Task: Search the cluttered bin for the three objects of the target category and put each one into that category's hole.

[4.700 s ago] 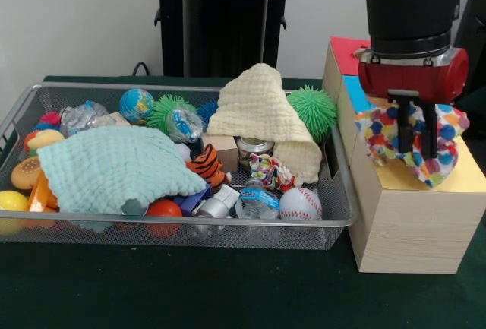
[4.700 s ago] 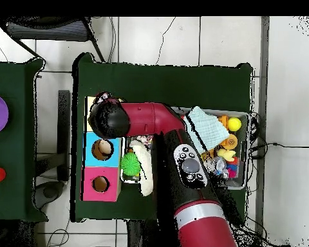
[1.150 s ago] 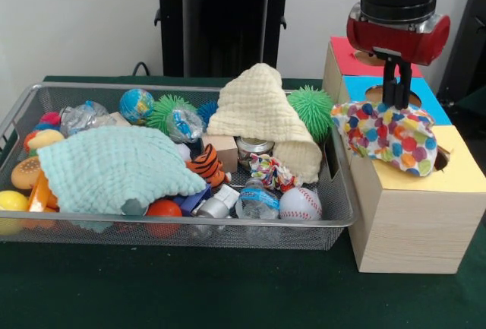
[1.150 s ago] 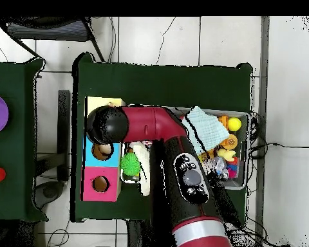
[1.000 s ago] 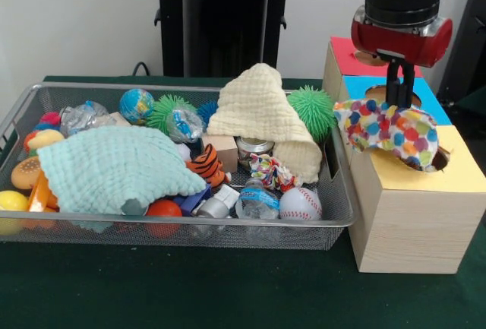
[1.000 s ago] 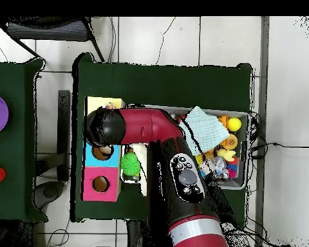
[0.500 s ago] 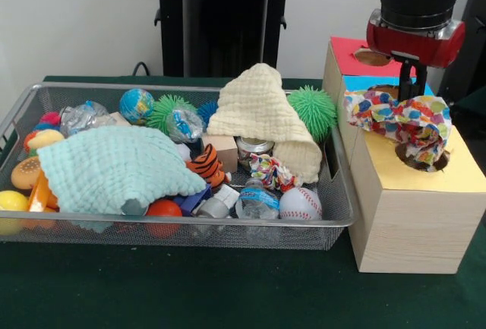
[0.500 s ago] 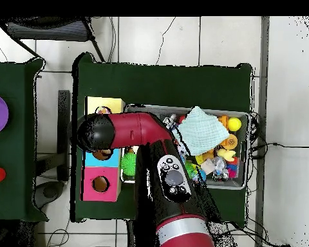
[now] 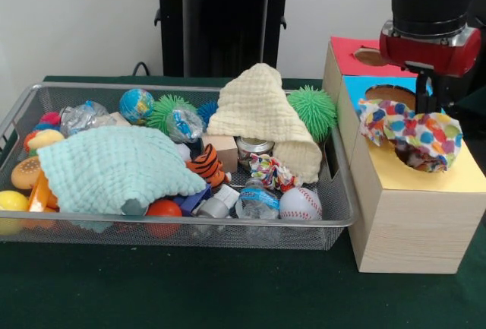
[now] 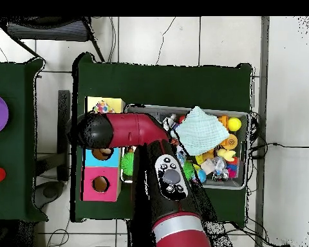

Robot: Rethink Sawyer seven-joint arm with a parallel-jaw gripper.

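A polka-dot cloth lies bunched on the yellow top of the wooden box, draped over and into that section's hole. My gripper stands right above it, at the cloth's upper edge, shut on the cloth. From overhead, the arm's black wrist hides the gripper, and a corner of the polka-dot cloth shows on the yellow section. The blue hole and the red hole lie behind it. A mint cloth and a cream cloth remain in the wire bin.
The bin holds a baseball, a tiger toy, a water bottle, a green spiky ball, a globe ball and several other small toys. The box stands close against the bin's right end. A black stand rises behind.
The gripper has moved to the right over the box, dragging the polka-dot cloth further across the yellow hole. The bin's contents have stayed put.
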